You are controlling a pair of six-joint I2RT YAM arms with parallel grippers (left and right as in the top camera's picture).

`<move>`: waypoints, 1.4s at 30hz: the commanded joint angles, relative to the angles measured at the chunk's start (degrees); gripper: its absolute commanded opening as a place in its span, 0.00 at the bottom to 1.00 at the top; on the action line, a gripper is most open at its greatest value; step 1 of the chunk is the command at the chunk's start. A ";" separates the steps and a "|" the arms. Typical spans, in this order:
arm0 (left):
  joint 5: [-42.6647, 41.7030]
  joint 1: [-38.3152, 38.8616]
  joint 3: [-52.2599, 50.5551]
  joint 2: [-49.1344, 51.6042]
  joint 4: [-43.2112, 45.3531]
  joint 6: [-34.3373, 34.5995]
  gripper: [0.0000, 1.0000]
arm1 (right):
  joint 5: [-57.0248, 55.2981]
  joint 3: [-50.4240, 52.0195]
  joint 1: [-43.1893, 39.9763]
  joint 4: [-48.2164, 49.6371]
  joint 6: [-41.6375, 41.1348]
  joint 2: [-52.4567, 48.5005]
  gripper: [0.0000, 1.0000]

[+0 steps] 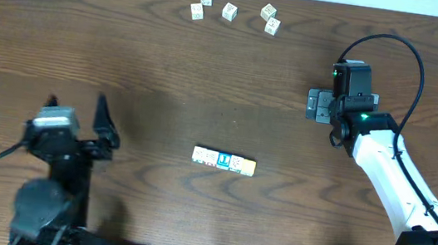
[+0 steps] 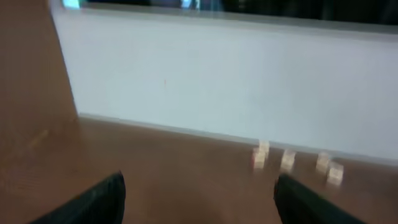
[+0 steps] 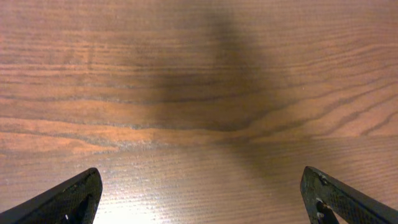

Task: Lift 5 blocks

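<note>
- Overhead: five blocks (image 1: 223, 161) lying side by side in one touching row on the wooden table (image 1: 167, 66), near the front-middle, roughly between the two arms.
- Bright blue face on the middle block of the row; yellowish-orange face at the end nearer the right arm.
- All five resting flat on the wood, touched by neither arm.
- Left gripper (image 1: 77, 102) off to the row's left, well apart from it, jaws spread wide, gripping nothing.
- Right gripper (image 1: 318, 104) farther back and off to the row's right, also well apart from it, aimed down at the table.
- Loose cubes (image 1: 229, 12), five of them, clustered near the far edge, well apart from the row and from both arms.
- Left wrist view, blurred: dark fingers (image 2: 93, 199) at the two lower corners with a broad gap and only brown tabletop between them.
- Same view: pale cluster of cubes far ahead at the table's edge, against a white wall (image 2: 217, 81); five specks distinguishable, prints too blurred to read.
- Right wrist view: black fingertips (image 3: 68, 199) at the lower corners, about half the picture's width apart, clasping nothing.
- Between them only wood grain and a soft dark shadow.
</note>
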State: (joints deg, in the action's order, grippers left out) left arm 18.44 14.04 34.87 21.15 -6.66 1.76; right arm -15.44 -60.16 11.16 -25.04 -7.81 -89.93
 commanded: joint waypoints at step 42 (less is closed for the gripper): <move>-18.23 -18.16 -34.64 -20.87 2.43 0.00 0.77 | -0.98 -0.48 -0.20 -0.15 0.63 0.90 0.99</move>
State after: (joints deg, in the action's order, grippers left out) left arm -0.12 -3.88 0.73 0.58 -1.15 1.32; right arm -15.49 -60.16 11.16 -25.10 -7.57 -89.93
